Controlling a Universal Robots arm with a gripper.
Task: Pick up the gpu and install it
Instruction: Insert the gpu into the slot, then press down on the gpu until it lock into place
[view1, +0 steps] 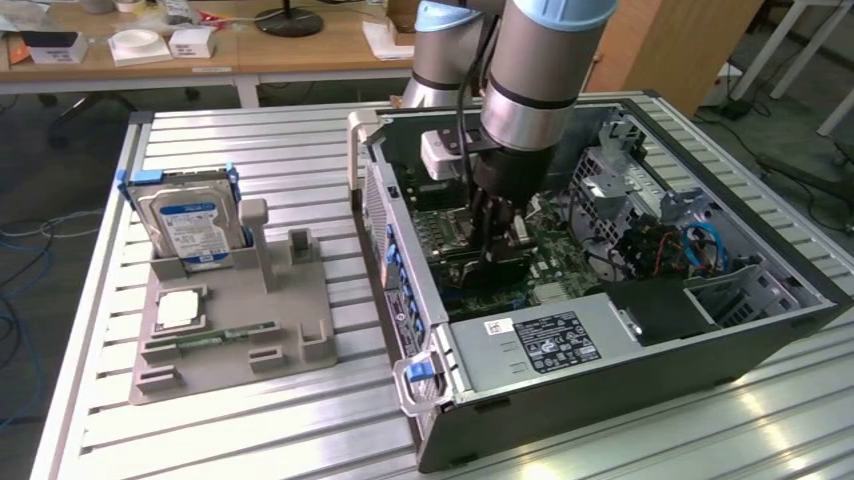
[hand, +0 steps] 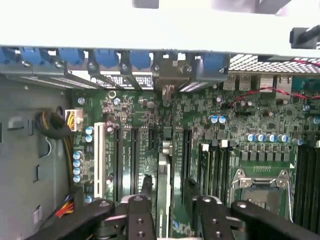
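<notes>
Your arm (view1: 534, 60) is reaching straight down from the top centre of the exterior frame, wrist vertical. Your gripper (view1: 499, 235) is pointing downward mid-frame, its two dark fingers (hand: 140, 215) standing spread apart, holding nothing between them.

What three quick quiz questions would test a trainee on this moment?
1. True or false: the boxy silver hard drive with a blue-white label stands on the grey holder tray, outside the black computer case.
2. The gpu, a thin dark circuit card, is: A) on the tray; B) on edge on the green motherboard, between the gripper's fingers; C) on the floor.
3. Fill in: the gripper jaws stand ____.
Key: 1 true; 2 B; 3 open.
</notes>
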